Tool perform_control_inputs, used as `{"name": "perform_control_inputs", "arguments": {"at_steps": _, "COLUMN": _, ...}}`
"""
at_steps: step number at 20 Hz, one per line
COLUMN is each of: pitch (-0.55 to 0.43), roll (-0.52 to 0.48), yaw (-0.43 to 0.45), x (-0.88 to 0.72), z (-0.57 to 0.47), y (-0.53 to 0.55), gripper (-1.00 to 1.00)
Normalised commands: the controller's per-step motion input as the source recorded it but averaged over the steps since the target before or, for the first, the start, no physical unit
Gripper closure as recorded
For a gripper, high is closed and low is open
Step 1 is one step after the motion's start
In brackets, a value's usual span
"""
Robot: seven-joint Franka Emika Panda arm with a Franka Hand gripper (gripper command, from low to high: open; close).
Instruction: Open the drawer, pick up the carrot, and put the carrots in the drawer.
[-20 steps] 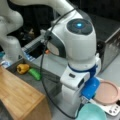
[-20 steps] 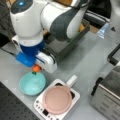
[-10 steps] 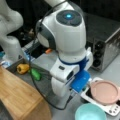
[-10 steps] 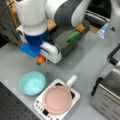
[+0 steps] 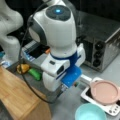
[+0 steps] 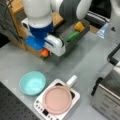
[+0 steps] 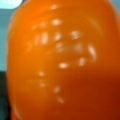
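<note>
The orange carrot fills the wrist view, held close under the camera. In a front view the carrot hangs below the blue wrist, with my gripper shut on it, well above the table beside the drawer's near side. The dark grey drawer stands pulled out from the wooden cabinet. A yellow pepper and a green vegetable lie in it. In a front view the arm's wrist hides most of the gripper, and the drawer shows to its left.
A light blue bowl sits on the table near a white cooker carrying a pink pan. The silver toaster oven stands at the right. The bamboo cabinet top lies at a front view's bottom left.
The arm has risen from over the light blue bowl and moved toward the open drawer, carrying the carrot in its shut gripper.
</note>
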Motion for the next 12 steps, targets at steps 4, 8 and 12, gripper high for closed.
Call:
{"name": "perform_control_inputs", "arguments": {"at_steps": 4, "pitch": -0.182, "roll": -0.026, "yaw": -0.016, "x": -0.33, "z": -0.1, "y": 0.0, "gripper": 1.0}}
{"name": "perform_control_inputs", "arguments": {"at_steps": 8, "pitch": -0.193, "roll": -0.047, "yaw": 0.014, "x": -0.36, "z": -0.11, "y": 0.0, "gripper": 1.0}}
{"name": "perform_control_inputs", "arguments": {"at_steps": 12, "pitch": -0.193, "roll": -0.051, "yaw": 0.02, "x": -0.47, "z": -0.1, "y": 0.03, "gripper": 1.0}}
